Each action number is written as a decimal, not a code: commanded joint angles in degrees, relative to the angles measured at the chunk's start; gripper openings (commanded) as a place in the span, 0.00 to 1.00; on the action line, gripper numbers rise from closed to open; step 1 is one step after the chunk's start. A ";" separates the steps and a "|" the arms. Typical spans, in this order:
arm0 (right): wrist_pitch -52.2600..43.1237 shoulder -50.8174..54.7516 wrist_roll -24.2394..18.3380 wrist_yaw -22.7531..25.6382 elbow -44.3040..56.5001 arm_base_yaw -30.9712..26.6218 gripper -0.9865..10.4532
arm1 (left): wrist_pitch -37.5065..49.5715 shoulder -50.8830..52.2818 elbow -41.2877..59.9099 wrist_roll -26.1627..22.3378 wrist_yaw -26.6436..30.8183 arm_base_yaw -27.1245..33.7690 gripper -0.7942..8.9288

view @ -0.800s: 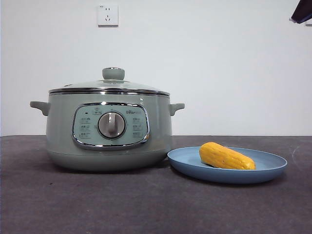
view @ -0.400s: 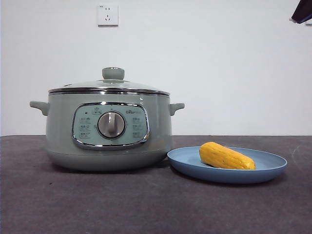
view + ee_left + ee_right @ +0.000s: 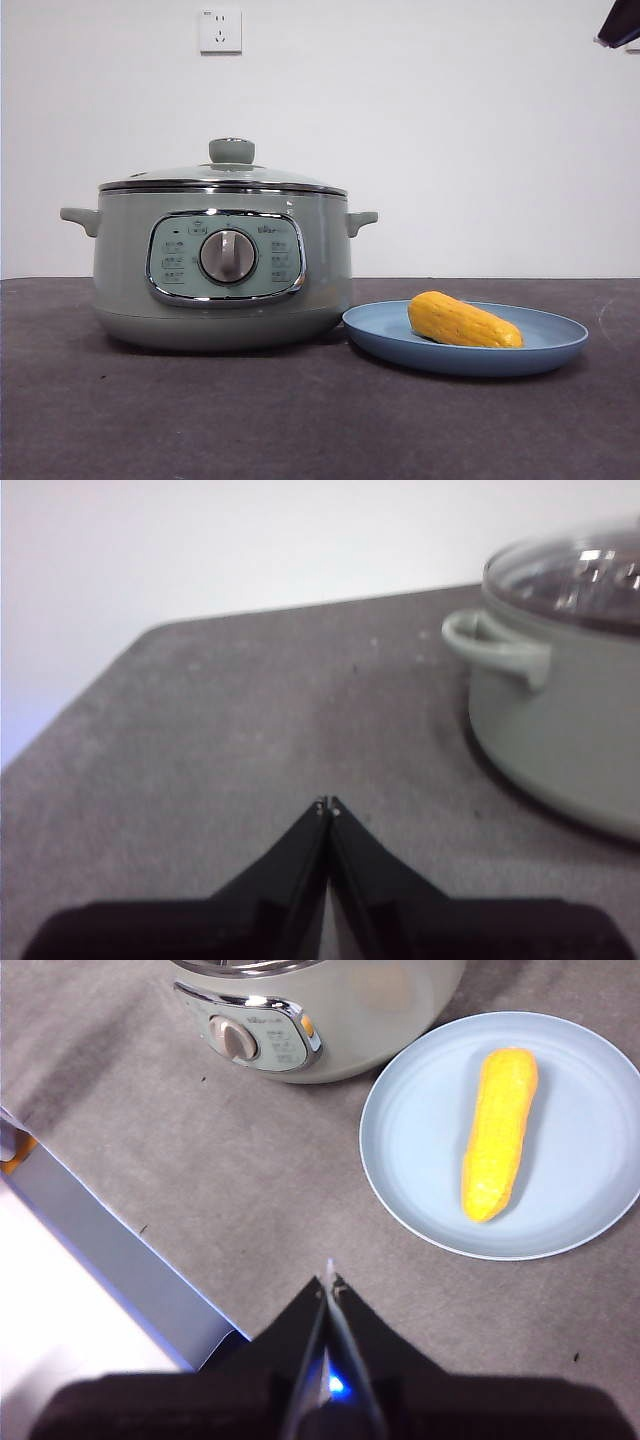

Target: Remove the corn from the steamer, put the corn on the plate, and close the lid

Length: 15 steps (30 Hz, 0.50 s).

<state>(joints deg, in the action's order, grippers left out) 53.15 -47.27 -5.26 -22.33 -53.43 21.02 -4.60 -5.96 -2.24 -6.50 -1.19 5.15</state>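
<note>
Steamer: the large round sage-green electric pot (image 3: 222,266) stands on the dark grey table (image 3: 300,420), off to one side of the left gripper (image 3: 328,806) and well apart from it; ahead of the right gripper (image 3: 330,1282), its chrome-framed panel and silver dial facing that gripper.
Plate: the shallow round light-blue plate (image 3: 560,340) sits just beside the steamer's base — ahead of the right gripper and clear of it.
Lid: the clear glass lid (image 3: 180,176) with chrome rim and pale green knob is seated on the steamer, closed.
Corn: the short tapered yellow-orange cob (image 3: 464,321) lies on its side on the plate, thick end toward the steamer.
Left gripper: jaws pressed together, empty, low over bare table.
Right gripper: jaws together, holding nothing, high above the table.
Change: none seen — steamer, lid, plate and corn sit as they did a second ago.
</note>
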 commanded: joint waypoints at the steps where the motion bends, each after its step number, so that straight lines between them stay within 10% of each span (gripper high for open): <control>1: -0.15 0.04 -0.15 0.02 0.37 0.09 0.09 | 0.57 1.53 1.90 2.01 0.02 0.20 0.08; 15: -0.15 0.07 -0.15 0.13 0.37 0.09 0.09 | -5.64 5.84 2.05 6.54 -0.39 0.09 0.08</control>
<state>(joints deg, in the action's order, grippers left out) 53.15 -47.27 -5.26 -22.33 -53.43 21.04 -10.63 -0.27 -0.97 -0.84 -1.21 5.15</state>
